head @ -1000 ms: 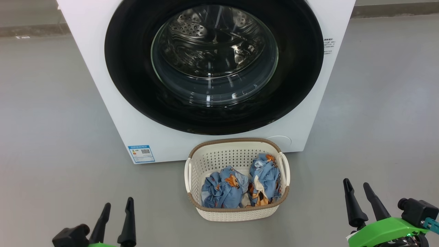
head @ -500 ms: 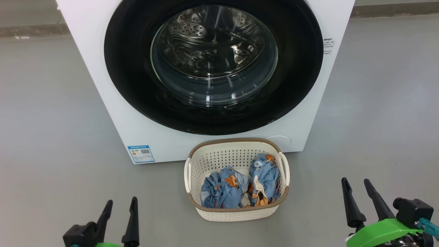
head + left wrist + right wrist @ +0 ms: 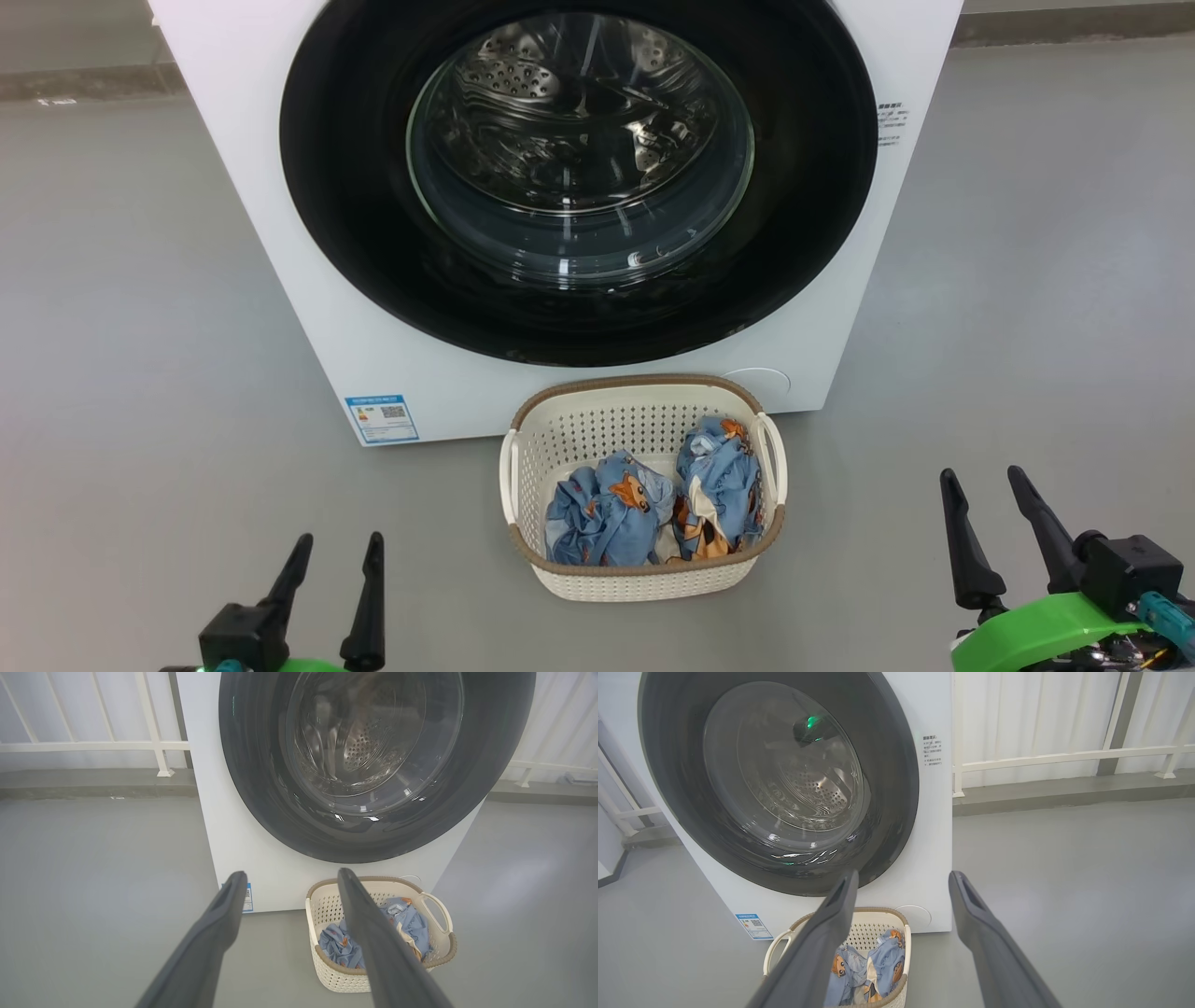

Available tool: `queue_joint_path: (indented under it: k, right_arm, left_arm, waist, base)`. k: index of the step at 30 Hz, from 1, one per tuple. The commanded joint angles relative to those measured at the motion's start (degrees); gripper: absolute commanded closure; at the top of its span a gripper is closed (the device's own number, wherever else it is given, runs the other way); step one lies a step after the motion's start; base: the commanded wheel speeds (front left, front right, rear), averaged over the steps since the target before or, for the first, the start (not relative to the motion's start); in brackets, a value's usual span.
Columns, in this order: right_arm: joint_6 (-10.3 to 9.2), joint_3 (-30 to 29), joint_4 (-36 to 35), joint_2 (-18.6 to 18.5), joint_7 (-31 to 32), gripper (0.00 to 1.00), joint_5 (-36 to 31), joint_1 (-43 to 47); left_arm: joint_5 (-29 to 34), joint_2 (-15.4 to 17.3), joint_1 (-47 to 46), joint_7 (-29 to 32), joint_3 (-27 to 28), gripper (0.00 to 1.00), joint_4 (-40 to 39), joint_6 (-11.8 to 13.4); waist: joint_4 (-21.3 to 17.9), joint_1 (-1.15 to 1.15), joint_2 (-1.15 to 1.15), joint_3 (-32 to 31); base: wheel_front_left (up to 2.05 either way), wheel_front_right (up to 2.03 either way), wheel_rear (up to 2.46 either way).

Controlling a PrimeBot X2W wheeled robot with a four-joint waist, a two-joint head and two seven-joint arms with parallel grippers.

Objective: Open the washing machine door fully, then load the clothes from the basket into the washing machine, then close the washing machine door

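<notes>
Head view: door shut, clothes in basket at its 6 o'clock, left gripper and right gripper wide open, empty; opening step pending, likely needs a hold on the door's rim.

L hand at lower left of frame: two dark fingers pointing up, spread wide, nothing betw. them. R hand at lower right, a bit higher, fingers also apart and empty, leaning slightly left, w/ green wrist mount below.
</notes>
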Motion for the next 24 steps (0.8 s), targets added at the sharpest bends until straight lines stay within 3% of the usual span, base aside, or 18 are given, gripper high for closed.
queue_joint_path:
  k: [1,15,24]
  right_arm:
    - [0.43,0.9,-1.7,-0.7,-1.0,0.00,-1.9,-0.7]
    - [0.44,-1.2,-2.8,0.0,-1.2,0.00,-3.2,-0.5]
    - [0.44,-1.3,-2.8,0.1,-1.2,0.00,-3.1,-0.5]
  left_arm:
    - [1.6,0.3,-3.2,-1.1,1.8,0.00,-0.9,-0.1]
    - [-0.7,0.2,-3.4,-1.3,2.5,0.00,-0.6,-0.1]
    - [1.2,0.5,-3.6,-1.3,3.1,0.00,-0.6,-0.1]
  waist:
    - [0.0,0.00,0.00,0.0]
    - [0.1,0.00,0.00,0.0]
    - [-0.1,0.00,0.00,0.2]
  base:
    - [0.00,0.00,0.00]
    - [0.00,0.00,0.00]
    - [0.25,0.25,-0.51]
